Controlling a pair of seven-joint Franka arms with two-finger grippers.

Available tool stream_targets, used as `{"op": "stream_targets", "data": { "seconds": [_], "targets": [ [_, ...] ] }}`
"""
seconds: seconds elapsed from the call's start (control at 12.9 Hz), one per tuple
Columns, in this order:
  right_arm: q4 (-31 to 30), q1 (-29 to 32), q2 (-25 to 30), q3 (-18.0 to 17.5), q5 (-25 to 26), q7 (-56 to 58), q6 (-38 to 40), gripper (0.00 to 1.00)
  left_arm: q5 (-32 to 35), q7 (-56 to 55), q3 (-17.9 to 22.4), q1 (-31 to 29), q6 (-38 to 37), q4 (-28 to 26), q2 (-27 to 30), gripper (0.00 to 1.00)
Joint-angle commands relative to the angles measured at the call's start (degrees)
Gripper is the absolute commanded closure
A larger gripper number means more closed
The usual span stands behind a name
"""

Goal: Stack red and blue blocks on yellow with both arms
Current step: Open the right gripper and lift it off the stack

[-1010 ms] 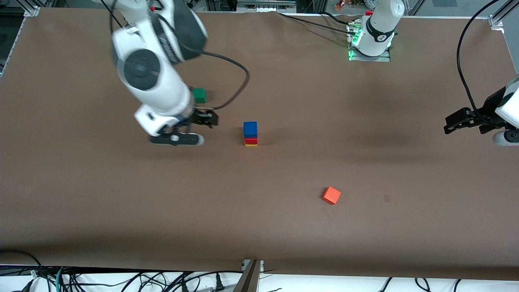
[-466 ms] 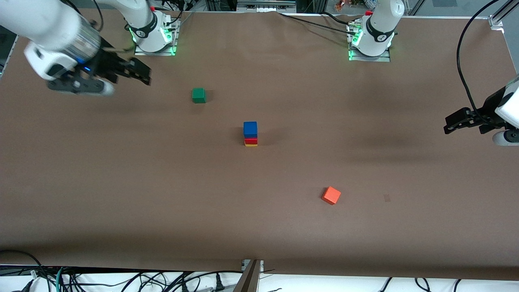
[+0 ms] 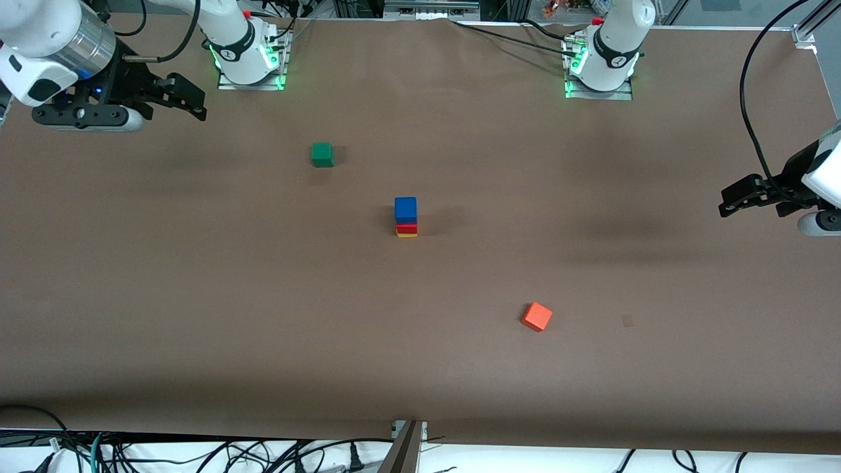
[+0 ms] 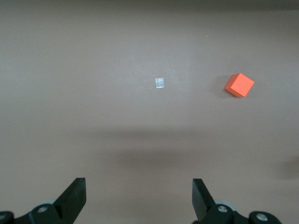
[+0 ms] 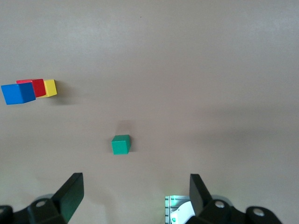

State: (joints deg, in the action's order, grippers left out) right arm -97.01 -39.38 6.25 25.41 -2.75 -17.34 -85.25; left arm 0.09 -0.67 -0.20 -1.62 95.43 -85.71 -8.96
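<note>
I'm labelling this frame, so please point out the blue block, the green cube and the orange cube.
blue block (image 3: 405, 207): front view, on its top face, at the top of the stack.
green cube (image 3: 321, 154): front view, on its top face.
orange cube (image 3: 537, 316): front view, on its top face.

I'm looking at even, fairly bright overhead light across the brown table, no glare on its matte cover. Soft, blurry shadows lie under both arms, and a short one trails beside the stack of blocks. Green lamps glow at the arm bases. Front view is sharp. My wrist views look softer and slightly washed out.
</note>
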Motion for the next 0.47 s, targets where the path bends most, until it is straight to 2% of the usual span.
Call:
{"op": "stream_targets", "data": {
  "seconds": [0.0, 0.39],
  "targets": [
    [-0.28, -0.61, 0.09, 2.00, 0.81, 1.78, -1.94, 0.00, 0.70, 0.93, 0.03, 0.22, -0.59, 1.95, -0.71, 0.00],
    [2.61, -0.52, -2.64, 3.68, 1.08, 6.34, -2.91, 0.00, 0.70, 0.93, 0.03, 0.30, -0.59, 2.12, -0.97, 0.00]
  ]
}}
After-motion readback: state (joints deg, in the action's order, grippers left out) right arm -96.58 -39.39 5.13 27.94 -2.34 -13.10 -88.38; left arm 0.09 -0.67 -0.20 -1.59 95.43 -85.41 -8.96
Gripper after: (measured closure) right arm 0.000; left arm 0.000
